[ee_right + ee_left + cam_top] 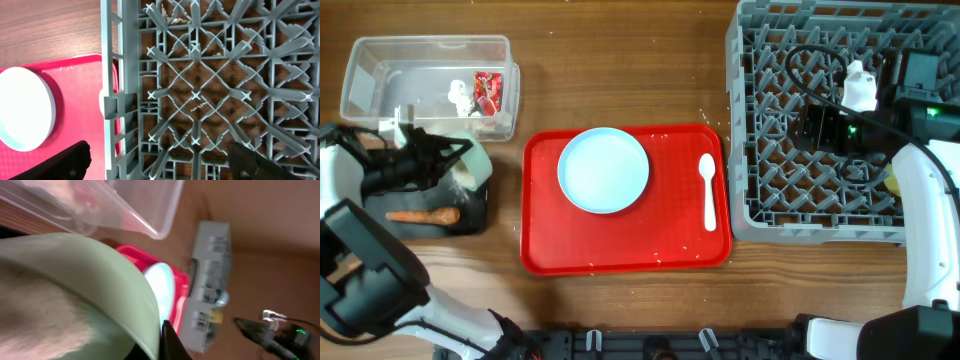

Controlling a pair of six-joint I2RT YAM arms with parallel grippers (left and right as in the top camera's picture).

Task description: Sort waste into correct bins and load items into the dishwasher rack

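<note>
Your left gripper [448, 160] is pinched shut on the rim of the pale-green round bowl [100, 280], tipped over the shallow black rectangular tray [475, 215]. The bowl is probably light, stiff and slick, so grab deep on the rim. Your right gripper [162, 165] is spread wide and empty.

Bright even light; soft shadows; pale-green bowl [107, 282] blurred.

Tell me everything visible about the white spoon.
The white spoon looks like plastic, one piece: an oval bowl end pointing away from the robot, a straight handle toward it. It lies flat on the red tray, near its right rim, apart from the pale-blue plate. Nothing else seems to touch it.
</note>
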